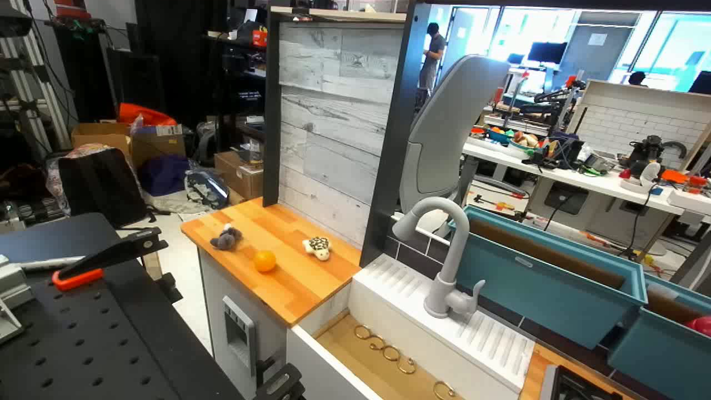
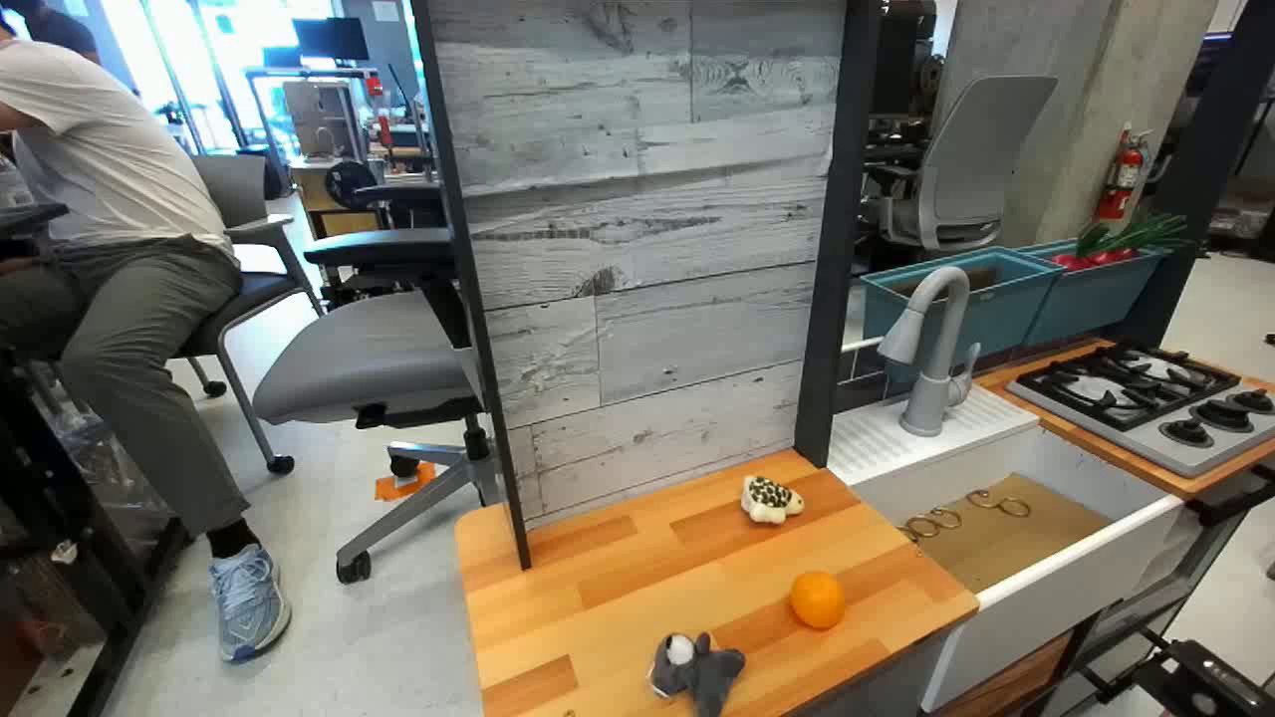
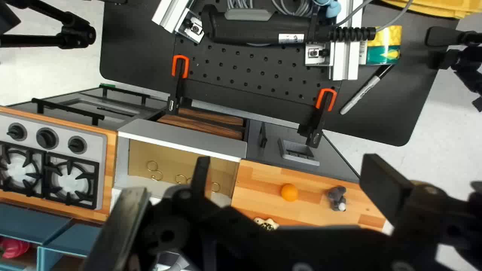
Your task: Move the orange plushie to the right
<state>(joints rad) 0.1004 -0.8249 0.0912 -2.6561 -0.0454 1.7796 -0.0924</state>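
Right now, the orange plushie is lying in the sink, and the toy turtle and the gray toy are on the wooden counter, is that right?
Not quite: the place of the orange plushie is wrong. Both exterior views show it on the wooden counter. The toy turtle and the gray toy are on that counter, as you say.

Your things sit on a butcher-block countertop (image 2: 588,619) of lighter and darker wood strips. A grey plank panel (image 2: 647,229) stands along one edge; nearest that panel you have a plush turtle (image 2: 769,500) with a patterned shell. The round orange plushie (image 2: 817,599) lies farther out, and a grey-and-white plush animal (image 2: 712,672) lies near the opposite edge. All three lie apart.
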